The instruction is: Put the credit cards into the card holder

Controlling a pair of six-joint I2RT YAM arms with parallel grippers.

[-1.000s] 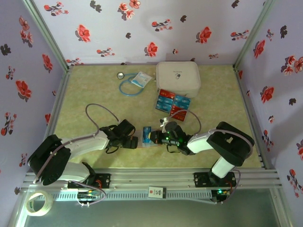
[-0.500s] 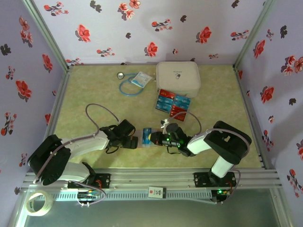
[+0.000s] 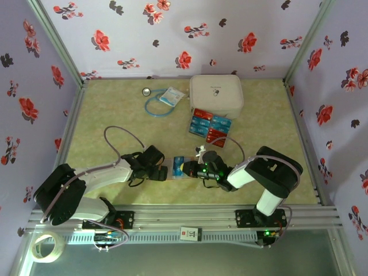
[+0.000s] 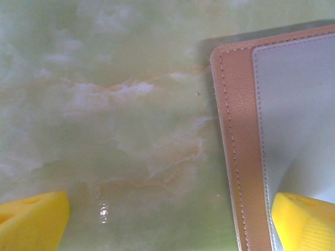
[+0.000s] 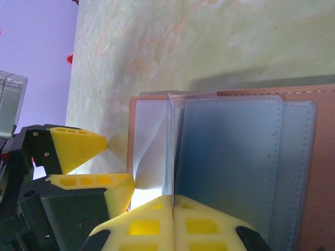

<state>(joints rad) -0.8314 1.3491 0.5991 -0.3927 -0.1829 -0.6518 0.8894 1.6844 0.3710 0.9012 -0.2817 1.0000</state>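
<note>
Apparently to open a slot, the R pincer (image 5: 171,201) was pressed together on a clear sleeve (image 5: 170,141) of the card holder (image 3: 179,166), which lay open on the tabletop (image 3: 115,126), while the L pincer (image 4: 168,217), spread wide, straddled its edge, prob. to steady it, w/ the credit cards (image 3: 210,126) stacked well apart.

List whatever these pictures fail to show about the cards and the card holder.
Top view: print on the credit cards is too small; overlap hides their count.
Left wrist view: the card holder is cut off by the right edge and covered by a left finger.
Right wrist view: the clear sleeve pinched by the right fingers stands edge-on, contents unreadable.
</note>
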